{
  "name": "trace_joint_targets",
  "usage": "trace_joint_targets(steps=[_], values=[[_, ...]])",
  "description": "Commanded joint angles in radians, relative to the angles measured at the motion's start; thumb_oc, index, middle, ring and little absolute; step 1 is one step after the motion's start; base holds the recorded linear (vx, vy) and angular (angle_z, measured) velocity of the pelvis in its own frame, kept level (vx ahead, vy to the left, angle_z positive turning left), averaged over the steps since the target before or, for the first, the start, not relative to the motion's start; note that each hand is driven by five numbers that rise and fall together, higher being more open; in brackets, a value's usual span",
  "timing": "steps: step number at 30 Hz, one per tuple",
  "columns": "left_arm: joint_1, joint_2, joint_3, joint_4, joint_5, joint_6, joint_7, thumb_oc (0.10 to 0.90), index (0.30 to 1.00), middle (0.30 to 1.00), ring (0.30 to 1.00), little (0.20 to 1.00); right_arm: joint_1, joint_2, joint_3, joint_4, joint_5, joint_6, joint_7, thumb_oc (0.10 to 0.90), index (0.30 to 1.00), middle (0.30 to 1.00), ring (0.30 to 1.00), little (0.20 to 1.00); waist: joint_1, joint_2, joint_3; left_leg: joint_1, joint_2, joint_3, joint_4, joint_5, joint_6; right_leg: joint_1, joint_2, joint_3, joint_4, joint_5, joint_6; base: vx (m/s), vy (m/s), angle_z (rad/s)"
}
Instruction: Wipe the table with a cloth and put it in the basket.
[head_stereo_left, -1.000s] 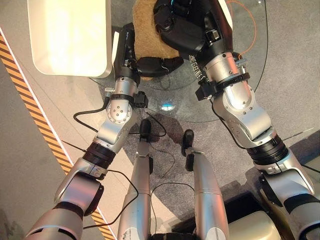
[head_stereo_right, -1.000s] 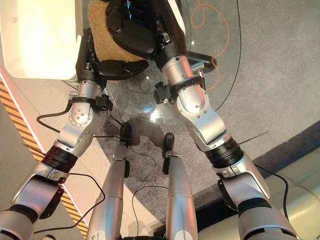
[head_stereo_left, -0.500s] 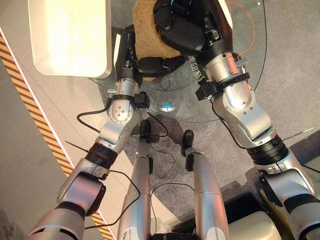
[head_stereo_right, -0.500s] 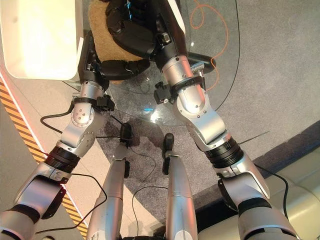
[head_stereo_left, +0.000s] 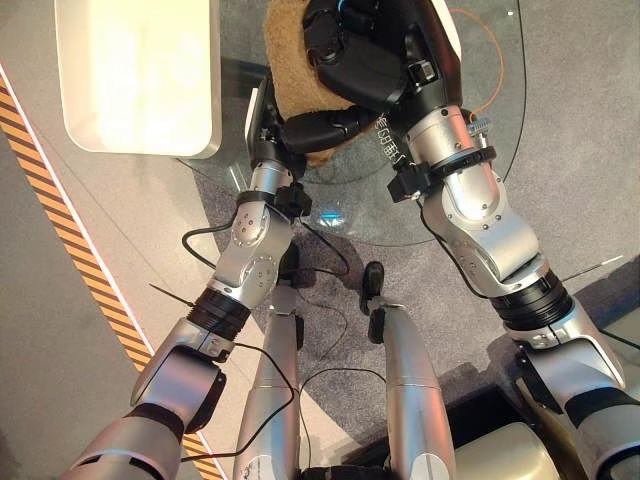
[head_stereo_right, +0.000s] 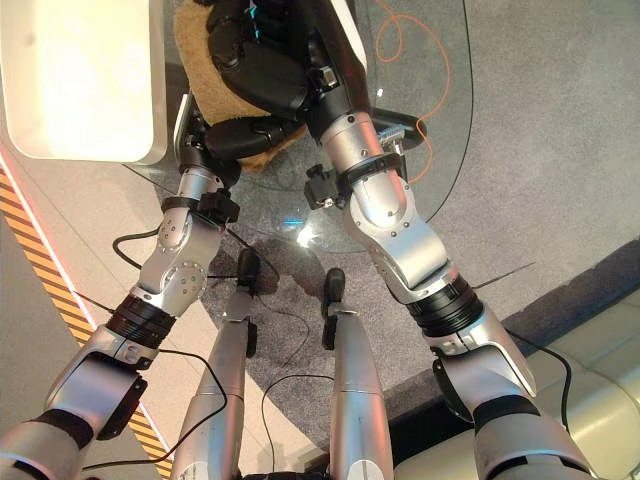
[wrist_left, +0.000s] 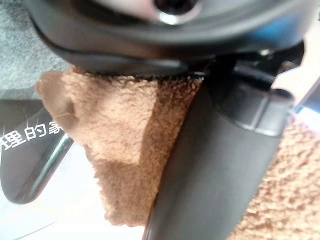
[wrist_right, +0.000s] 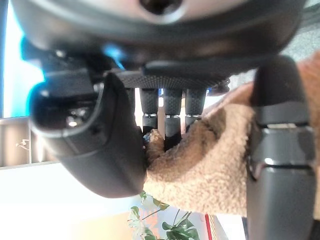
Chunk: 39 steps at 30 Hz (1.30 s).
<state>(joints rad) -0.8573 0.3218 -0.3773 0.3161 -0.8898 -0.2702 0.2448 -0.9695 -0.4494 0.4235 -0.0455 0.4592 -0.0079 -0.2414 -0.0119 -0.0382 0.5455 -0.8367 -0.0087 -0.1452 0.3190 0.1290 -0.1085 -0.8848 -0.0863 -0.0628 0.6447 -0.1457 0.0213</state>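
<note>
- The tan cloth (head_stereo_left: 292, 62) lay on the glass bench (head_stereo_left: 480, 150) — the right hand (head_stereo_left: 352, 55) curled over it, gripping.
- The left hand (head_stereo_left: 318, 127) pinched its near edge, beside the basket (head_stereo_left: 140, 75).

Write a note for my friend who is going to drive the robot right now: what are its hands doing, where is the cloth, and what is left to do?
Right hand: on top of the brown cloth, fingers curled into it, so it is shut on the cloth.
Left hand: at the cloth's near edge, fingers against it; whether they grip is unclear.
The cloth lies on the glass table. The white basket stands to the robot's left of the cloth.
Done: cloth is in hand on the table; how much has been wiped cannot be told.
Left: finish wiping, then put the cloth in the basket.
</note>
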Motion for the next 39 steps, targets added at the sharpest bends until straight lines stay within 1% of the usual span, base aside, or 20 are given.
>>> trace_joint_targets(steps=[1, 2, 4, 7, 9, 13, 16, 18, 20, 24, 30, 35, 39], values=[[-0.110, -0.075, -0.007, -0.110, 0.022, -0.086, -0.057, 0.100, 0.300, 0.300, 0.300, 0.200, -0.191, 0.104, -0.027, -0.215, -0.061, -0.146, 0.041, 0.100, 0.300, 0.300, 0.300, 0.200, -0.006, -0.011, -0.026, 0.049, -0.072, 0.127, 0.119, -0.138, 0.106, 0.101, 0.077, 0.006, -0.238, 0.137, 0.026, 0.00, 0.000, 0.00], [-0.119, -0.084, -0.013, -0.109, 0.023, -0.089, -0.055, 0.100, 0.300, 0.300, 0.300, 0.200, -0.183, 0.119, -0.009, -0.198, -0.105, -0.156, 0.040, 0.100, 0.300, 0.300, 0.300, 0.200, -0.005, -0.005, -0.026, 0.044, -0.075, 0.127, 0.115, -0.134, 0.108, 0.096, 0.075, 0.004, -0.243, 0.140, 0.026, 0.00, 0.000, 0.00], [-0.122, -0.090, -0.015, -0.114, 0.023, -0.087, -0.055, 0.100, 0.300, 0.300, 0.300, 0.200, -0.172, 0.124, 0.004, -0.188, -0.150, -0.157, 0.043, 0.100, 0.300, 0.300, 0.300, 0.200, -0.003, -0.001, -0.026, 0.042, -0.076, 0.129, 0.113, -0.133, 0.109, 0.094, 0.072, 0.002, -0.246, 0.141, 0.026, 0.00, 0.000, 0.00], [-0.129, -0.095, -0.019, -0.116, 0.022, -0.084, -0.057, 0.100, 0.300, 0.300, 0.300, 0.200, -0.170, 0.123, 0.022, -0.168, -0.224, -0.142, 0.036, 0.100, 0.300, 0.300, 0.300, 0.200, -0.001, 0.003, -0.026, 0.035, -0.077, 0.130, 0.114, -0.132, 0.110, 0.089, 0.068, -0.002, -0.248, 0.144, 0.027, 0.00, 0.000, 0.00], [-0.135, -0.096, -0.019, -0.118, 0.025, -0.078, -0.058, 0.100, 0.300, 0.300, 0.300, 0.200, -0.174, 0.113, 0.036, -0.147, -0.278, -0.127, 0.022, 0.100, 0.300, 0.300, 0.300, 0.200, 0.002, 0.001, -0.026, 0.033, -0.078, 0.130, 0.114, -0.132, 0.110, 0.087, 0.067, -0.003, -0.250, 0.146, 0.028, 0.00, 0.000, 0.00], [-0.142, -0.093, -0.025, -0.111, 0.019, -0.080, -0.058, 0.100, 0.300, 0.300, 0.300, 0.200, -0.186, 0.098, 0.060, -0.108, -0.332, -0.113, 0.004, 0.100, 0.300, 0.300, 0.300, 0.200, 0.007, -0.005, -0.026, 0.036, -0.077, 0.129, 0.108, -0.131, 0.109, 0.090, 0.068, -0.006, -0.258, 0.149, 0.030, 0.00, -0.027, 0.01], [-0.144, -0.092, -0.024, -0.104, 0.014, -0.083, -0.064, 0.100, 0.300, 0.300, 0.300, 0.200, -0.189, 0.087, 0.071, -0.081, -0.346, -0.123, -0.006, 0.100, 0.300, 0.300, 0.300, 0.200, 0.009, -0.010, -0.026, 0.034, -0.076, 0.129, 0.111, -0.133, 0.108, 0.090, 0.069, -0.006, -0.257, 0.149, 0.030, 0.00, -0.020, 0.00], [-0.148, -0.084, -0.017, -0.087, 0.010, -0.071, -0.084, 0.100, 0.300, 0.300, 0.300, 0.200, -0.213, 0.046, 0.056, -0.074, -0.299, -0.117, -0.012, 0.100, 0.300, 0.300, 0.300, 0.200, 0.012, -0.024, -0.026, 0.039, -0.073, 0.128, 0.114, -0.140, 0.106, 0.097, 0.069, -0.011, -0.262, 0.150, 0.032, 0.02, -0.097, 0.00], [-0.149, -0.062, -0.010, -0.085, -0.003, -0.051, -0.096, 0.100, 0.300, 0.300, 0.300, 0.200, -0.256, 0.000, 0.040, -0.079, -0.233, -0.088, -0.017, 0.100, 0.300, 0.300, 0.300, 0.200, 0.017, -0.038, -0.026, 0.043, -0.069, 0.124, 0.121, -0.146, 0.105, 0.106, 0.071, -0.017, -0.258, 0.150, 0.033, 0.02, -0.092, 0.01], [-0.132, -0.025, -0.010, -0.084, -0.027, -0.043, -0.112, 0.100, 0.300, 0.300, 0.300, 0.200, -0.316, -0.066, 0.013, -0.085, -0.170, -0.039, -0.025, 0.100, 0.300, 0.300, 0.300, 0.200, 0.019, -0.063, -0.026, 0.054, -0.059, 0.119, 0.132, -0.157, 0.103, 0.127, 0.078, -0.020, -0.254, 0.149, 0.032, 0.02, -0.054, 0.02], [-0.114, -0.007, -0.008, -0.073, -0.057, -0.051, -0.131, 0.100, 0.300, 0.300, 0.300, 0.200, -0.355, -0.102, -0.004, -0.080, -0.173, -0.018, -0.028, 0.100, 0.300, 0.300, 0.300, 0.200, 0.017, -0.081, -0.026, 0.064, -0.053, 0.116, 0.141, -0.166, 0.104, 0.141, 0.090, -0.013, -0.248, 0.145, 0.027, 0.00, -0.007, -0.01], [-0.112, -0.004, -0.004, -0.072, -0.083, -0.047, -0.143, 0.100, 0.300, 0.300, 0.300, 0.200, -0.379, -0.120, -0.001, -0.073, -0.246, -0.001, -0.040, 0.100, 0.300, 0.300, 0.300, 0.200, 0.018, -0.087, -0.026, 0.067, -0.052, 0.113, 0.149, -0.172, 0.105, 0.147, 0.092, -0.010, -0.245, 0.141, 0.026, 0.00, -0.002, -0.01], [-0.109, -0.002, -0.005, -0.074, -0.097, -0.045, -0.148, 0.100, 0.300, 0.300, 0.300, 0.200, -0.395, -0.131, 0.005, -0.067, -0.249, 0.016, -0.040, 0.100, 0.300, 0.300, 0.300, 0.200, 0.020, -0.089, -0.026, 0.067, -0.052, 0.110, 0.154, -0.176, 0.105, 0.151, 0.093, -0.007, -0.243, 0.139, 0.025, 0.00, 0.000, 0.00]])
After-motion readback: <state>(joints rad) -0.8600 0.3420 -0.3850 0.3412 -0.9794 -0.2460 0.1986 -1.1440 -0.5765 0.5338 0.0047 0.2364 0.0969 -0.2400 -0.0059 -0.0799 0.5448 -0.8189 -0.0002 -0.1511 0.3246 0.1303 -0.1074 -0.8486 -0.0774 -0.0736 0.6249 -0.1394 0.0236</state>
